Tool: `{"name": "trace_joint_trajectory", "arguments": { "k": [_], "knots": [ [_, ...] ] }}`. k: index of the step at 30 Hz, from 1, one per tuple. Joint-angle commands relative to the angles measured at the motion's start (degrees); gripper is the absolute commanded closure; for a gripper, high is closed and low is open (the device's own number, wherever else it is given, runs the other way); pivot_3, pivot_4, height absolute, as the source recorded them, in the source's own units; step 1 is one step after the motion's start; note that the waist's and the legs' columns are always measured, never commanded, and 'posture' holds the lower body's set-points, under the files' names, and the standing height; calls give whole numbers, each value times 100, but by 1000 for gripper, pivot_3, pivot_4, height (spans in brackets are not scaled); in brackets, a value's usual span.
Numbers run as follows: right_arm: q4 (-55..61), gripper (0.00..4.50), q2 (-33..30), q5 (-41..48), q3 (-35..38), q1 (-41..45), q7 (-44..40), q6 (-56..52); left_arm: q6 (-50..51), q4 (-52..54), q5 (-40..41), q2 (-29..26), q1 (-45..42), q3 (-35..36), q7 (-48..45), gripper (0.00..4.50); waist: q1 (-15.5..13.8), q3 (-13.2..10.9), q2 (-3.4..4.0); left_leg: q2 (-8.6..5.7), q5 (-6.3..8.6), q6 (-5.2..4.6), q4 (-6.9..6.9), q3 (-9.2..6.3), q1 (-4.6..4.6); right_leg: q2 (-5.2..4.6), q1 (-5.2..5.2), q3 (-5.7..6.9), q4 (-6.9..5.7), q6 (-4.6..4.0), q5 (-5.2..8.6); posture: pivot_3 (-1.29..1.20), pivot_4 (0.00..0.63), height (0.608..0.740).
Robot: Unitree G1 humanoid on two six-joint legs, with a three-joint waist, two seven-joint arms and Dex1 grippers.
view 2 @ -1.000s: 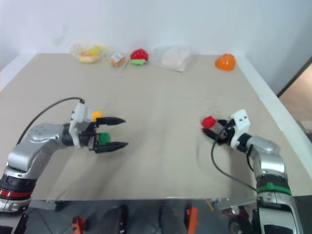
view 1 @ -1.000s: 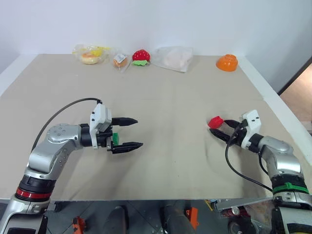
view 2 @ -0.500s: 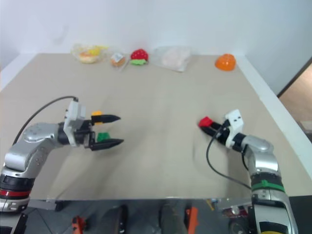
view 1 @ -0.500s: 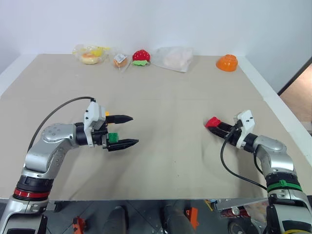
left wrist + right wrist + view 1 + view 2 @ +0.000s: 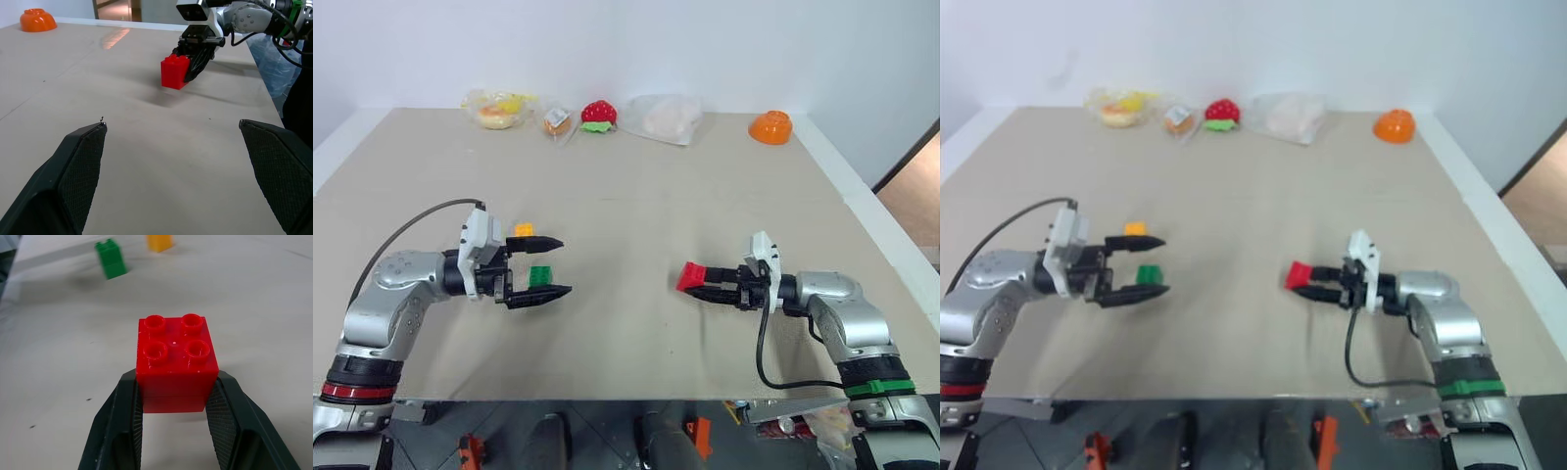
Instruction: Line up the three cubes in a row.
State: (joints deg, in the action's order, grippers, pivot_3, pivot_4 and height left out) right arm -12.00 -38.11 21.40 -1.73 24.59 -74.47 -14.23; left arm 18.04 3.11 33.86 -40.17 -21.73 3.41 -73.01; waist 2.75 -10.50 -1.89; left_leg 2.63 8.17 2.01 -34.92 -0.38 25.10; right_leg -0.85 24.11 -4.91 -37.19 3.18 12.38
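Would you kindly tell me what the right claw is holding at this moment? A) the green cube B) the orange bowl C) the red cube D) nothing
C: the right claw is shut on the red cube, its fingers pressing both sides.

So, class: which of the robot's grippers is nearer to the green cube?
Left. The left gripper stands open right beside the green cube, the cube sitting between its fingers in the head view. The right gripper, shut on the red cube, is well off to its right.

Red cube (image 5: 691,276) — in right pincer (image 5: 705,287) — now leftward
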Motion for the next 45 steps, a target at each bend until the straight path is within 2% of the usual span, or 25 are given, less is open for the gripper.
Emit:
{"name": "trace_joint_trajectory", "arguments": {
  "k": [1,19,20,27,31,35,41,45],
  "knots": [
    [-154,3275,-193,-169,-77,214,-414,498,106,219,184,-132,-7,283,12,0,0,0,0,0,0,0,0,2,0,-1,1,0,0,0,-1,0,150,740],
    [-906,3275,32,-767,-686,556,-839,1377,235,343,270,-252,290,574,65,0,6,0,0,6,0,1,3,2,-1,2,5,6,-1,-7,-3,0,150,740],
    [-967,2265,44,-764,-676,589,-837,1375,221,332,265,-262,327,591,64,0,13,0,0,7,0,1,3,3,-2,2,5,5,-1,-8,-3,0,150,740],
    [-1278,43,20,-889,-657,740,-842,1597,188,134,233,-449,640,794,-28,0,2,0,0,9,0,1,3,4,-1,1,7,7,-1,-12,-6,0,150,740],
    [-1119,43,-196,-825,-634,754,-1088,1514,140,-22,159,-638,865,904,-131,0,2,0,0,9,0,1,2,6,-3,1,9,7,-1,-14,-7,0,150,740],
    [-448,43,-710,-279,-217,928,-1472,1103,97,-37,127,-901,1192,1121,-241,0,0,-4,6,10,0,1,4,9,5,-3,19,7,-1,-16,-6,0,150,740],
    [-11,43,-827,357,354,1583,-1038,491,-277,-434,-327,-882,1239,1038,-42,0,2,-4,6,17,1,3,8,17,-1,-4,25,10,-1,-23,-8,0,150,740],
    [655,43,-701,635,406,1435,-767,62,-379,-704,-514,-675,1039,816,82,0,-16,-4,6,20,2,4,14,16,3,-4,26,14,0,-31,-4,0,150,740]
  ]
}}
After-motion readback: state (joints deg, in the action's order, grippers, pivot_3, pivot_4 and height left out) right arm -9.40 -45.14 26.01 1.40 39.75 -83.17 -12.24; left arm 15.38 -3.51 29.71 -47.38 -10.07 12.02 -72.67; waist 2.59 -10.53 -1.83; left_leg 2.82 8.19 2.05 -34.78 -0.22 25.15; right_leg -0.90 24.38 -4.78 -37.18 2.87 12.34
